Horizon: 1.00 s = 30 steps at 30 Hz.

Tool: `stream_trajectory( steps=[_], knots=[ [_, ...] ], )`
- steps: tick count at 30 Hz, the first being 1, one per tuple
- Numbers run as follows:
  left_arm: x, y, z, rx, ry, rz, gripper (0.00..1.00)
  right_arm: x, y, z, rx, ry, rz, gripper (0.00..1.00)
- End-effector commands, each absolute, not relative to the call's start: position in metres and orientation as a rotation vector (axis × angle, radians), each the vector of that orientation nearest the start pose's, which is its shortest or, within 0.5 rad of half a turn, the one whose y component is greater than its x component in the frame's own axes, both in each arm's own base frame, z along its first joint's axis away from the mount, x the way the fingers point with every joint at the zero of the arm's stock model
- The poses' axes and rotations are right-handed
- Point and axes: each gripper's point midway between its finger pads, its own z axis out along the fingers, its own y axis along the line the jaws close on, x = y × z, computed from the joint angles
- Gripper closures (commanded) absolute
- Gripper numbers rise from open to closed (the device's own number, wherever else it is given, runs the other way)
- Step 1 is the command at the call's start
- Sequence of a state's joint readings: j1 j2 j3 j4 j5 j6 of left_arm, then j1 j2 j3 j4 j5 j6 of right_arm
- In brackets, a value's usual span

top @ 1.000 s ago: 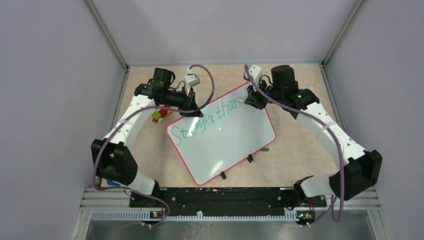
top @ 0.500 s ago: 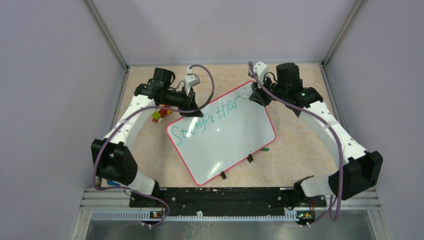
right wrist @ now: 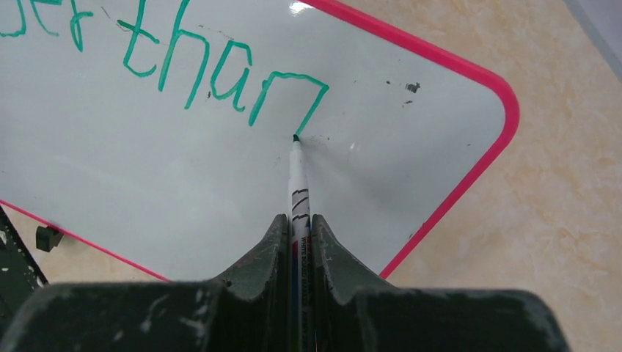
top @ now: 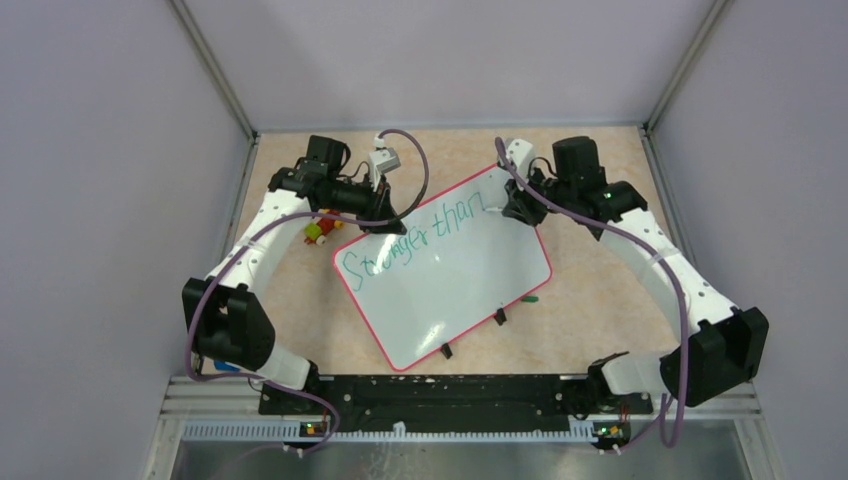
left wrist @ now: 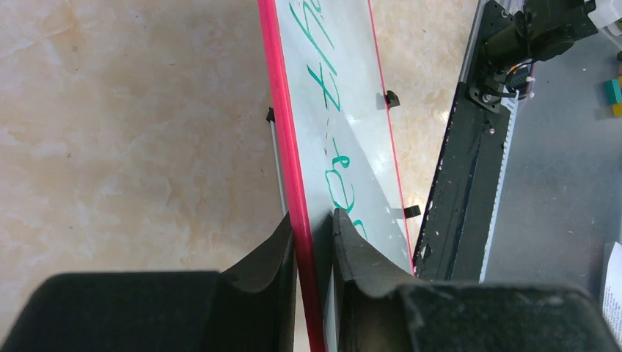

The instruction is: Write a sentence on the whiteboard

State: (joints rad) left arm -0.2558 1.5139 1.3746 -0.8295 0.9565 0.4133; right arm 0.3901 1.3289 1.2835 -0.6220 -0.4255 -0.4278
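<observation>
2 words of the sentence [top: 420, 238] stand on the whiteboard [top: 450, 300], propped at a slant above the counter [top: 600, 290]. Left jaws pinch its 10 o'clock rim, likely steadying it. Right jaws pinch the marker [right wrist: 297, 183], its tip touching the board at 1 o'clock.

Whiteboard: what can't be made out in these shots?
Right wrist: sentence start cut off by top-left edge; print on marker barrel too small to read.
Left wrist: writing on whiteboard too foreshortened to read.
Top: coloured bits by left arm, too small to identify.
</observation>
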Motion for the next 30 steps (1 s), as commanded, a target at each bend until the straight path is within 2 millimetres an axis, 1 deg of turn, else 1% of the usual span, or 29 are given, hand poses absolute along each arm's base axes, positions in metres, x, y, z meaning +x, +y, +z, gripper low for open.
stream_trajectory(
  steps=[1,4,7,8,10,13,14,18,19,23,27,30],
  knots=[
    [0.287,-0.222,0.223,1.191,1.937,-1.051,1.00,0.307,0.184,0.231,-1.126,1.946,0.448,1.00],
    [0.287,-0.222,0.223,1.189,1.935,-1.052,1.00,0.303,0.183,0.231,-1.139,1.951,0.450,1.00],
    [0.288,-0.222,0.224,1.184,1.937,-1.050,1.00,0.301,0.185,0.242,-1.136,1.925,0.464,1.00],
    [0.288,-0.222,0.224,1.180,1.940,-1.051,0.98,0.300,0.186,0.247,-1.131,1.916,0.473,1.00],
    [0.289,-0.222,0.227,1.173,1.942,-1.049,0.91,0.298,0.190,0.260,-1.136,1.886,0.496,1.00],
    [0.292,-0.219,0.237,1.161,1.956,-1.024,0.78,0.292,0.198,0.274,-1.156,1.846,0.530,1.00],
    [0.294,-0.217,0.244,1.154,1.959,-1.007,0.74,0.288,0.202,0.277,-1.170,1.835,0.545,1.00],
    [0.294,-0.208,0.255,1.134,1.970,-0.977,0.56,0.271,0.219,0.280,-1.230,1.815,0.609,1.00],
    [0.295,-0.205,0.255,1.119,1.974,-0.979,0.53,0.267,0.223,0.280,-1.240,1.808,0.622,1.00],
    [0.300,-0.185,0.258,1.024,1.993,-1.011,0.51,0.253,0.241,0.277,-1.283,1.788,0.692,1.00],
    [0.295,-0.164,0.256,0.960,2.007,-1.093,0.49,0.242,0.258,0.273,-1.307,1.764,0.802,1.00],
    [0.288,-0.151,0.252,0.907,2.004,-1.162,0.48,0.236,0.270,0.271,-1.319,1.750,0.828,1.00]
  ],
)
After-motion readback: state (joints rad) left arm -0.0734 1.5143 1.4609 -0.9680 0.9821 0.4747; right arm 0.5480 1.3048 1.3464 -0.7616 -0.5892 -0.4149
